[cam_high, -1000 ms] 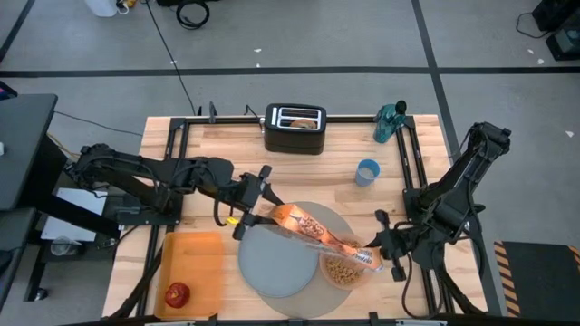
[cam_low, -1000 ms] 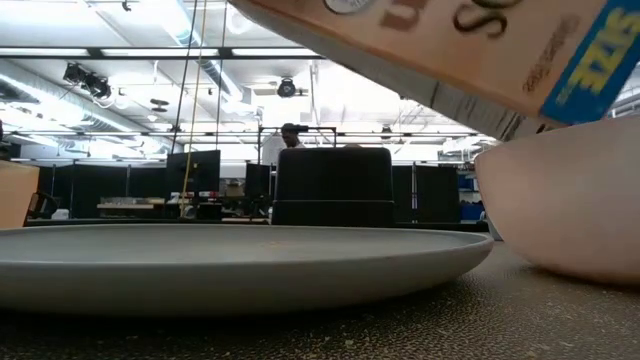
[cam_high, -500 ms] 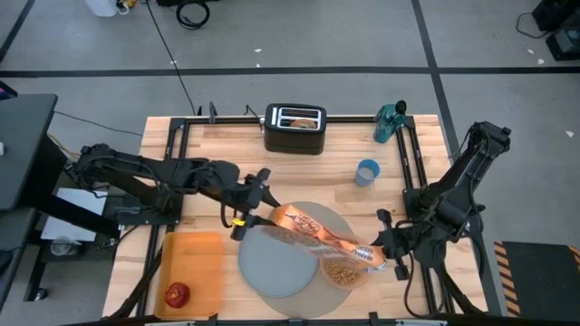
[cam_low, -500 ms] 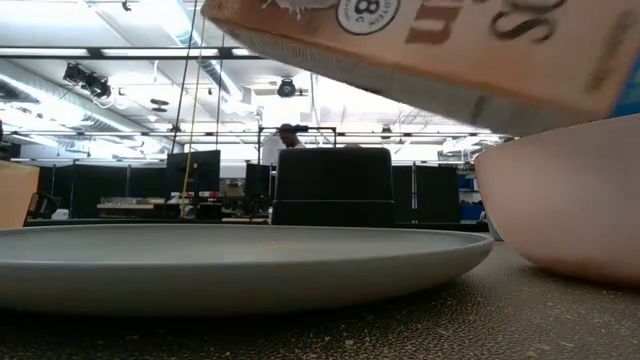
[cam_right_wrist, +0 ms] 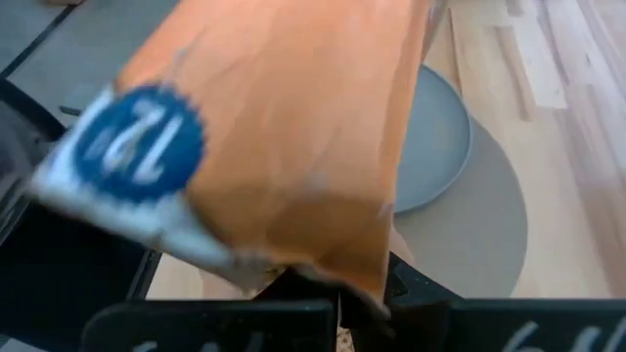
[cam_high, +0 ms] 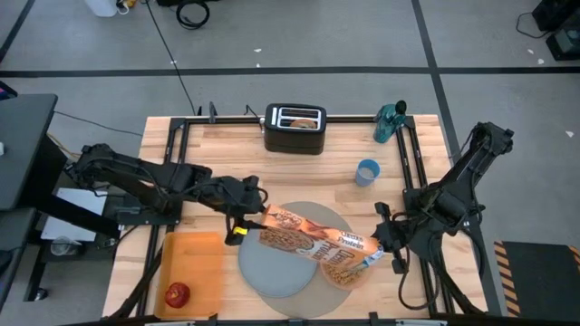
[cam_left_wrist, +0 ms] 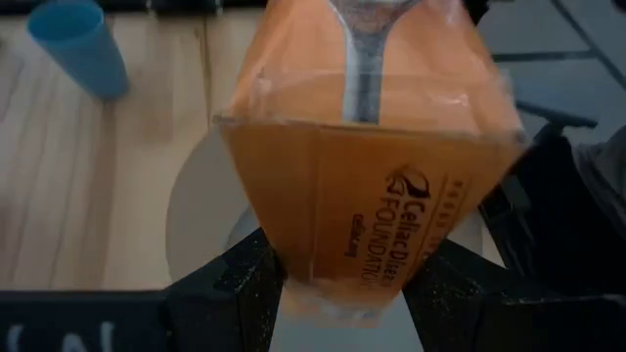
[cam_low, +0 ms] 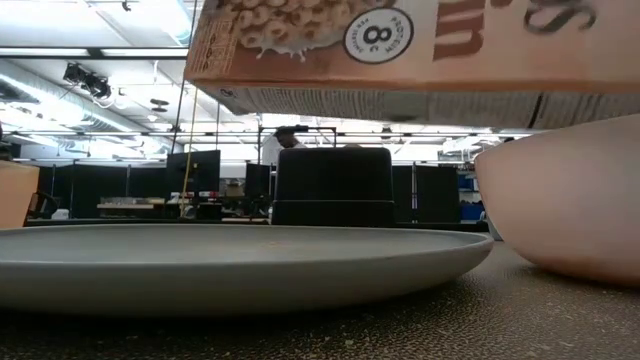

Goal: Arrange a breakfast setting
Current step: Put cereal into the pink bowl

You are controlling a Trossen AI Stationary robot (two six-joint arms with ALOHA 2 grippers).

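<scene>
Left fingers: the left gripper (cam_high: 257, 215) pinches the bottom end of an orange cereal box (cam_high: 313, 239); in the left wrist view its dark fingers (cam_left_wrist: 230, 284) press on both sides of the box (cam_left_wrist: 367, 186).
Right fingers: pressed together; the right gripper (cam_high: 385, 237) sits at the right edge of the mat, close to the top end of the box, whose flap (cam_right_wrist: 254, 147) fills the right wrist view.
Cereal box: held lying almost level above the plate and the bowl, narrow side up, running from the left gripper toward the right gripper.
Bowl: the pink bowl (cam_high: 349, 272) rests on the mat's front right part, just beside the plate, with cereal in it; the box's top end hangs over it (cam_low: 570, 210).
Plate: the grey plate (cam_high: 272, 267) lies on the front left part of the round grey mat (cam_high: 331, 219).
Apple: the red apple (cam_high: 177, 293) lies on the orange tray (cam_high: 195, 258) at the front left of the table, well apart from the mat.
Farther back: a blue cup (cam_high: 367, 172) stands behind the mat, a black toaster (cam_high: 294, 129) at the rear edge and a teal bottle (cam_high: 391, 120) at the rear right.
</scene>
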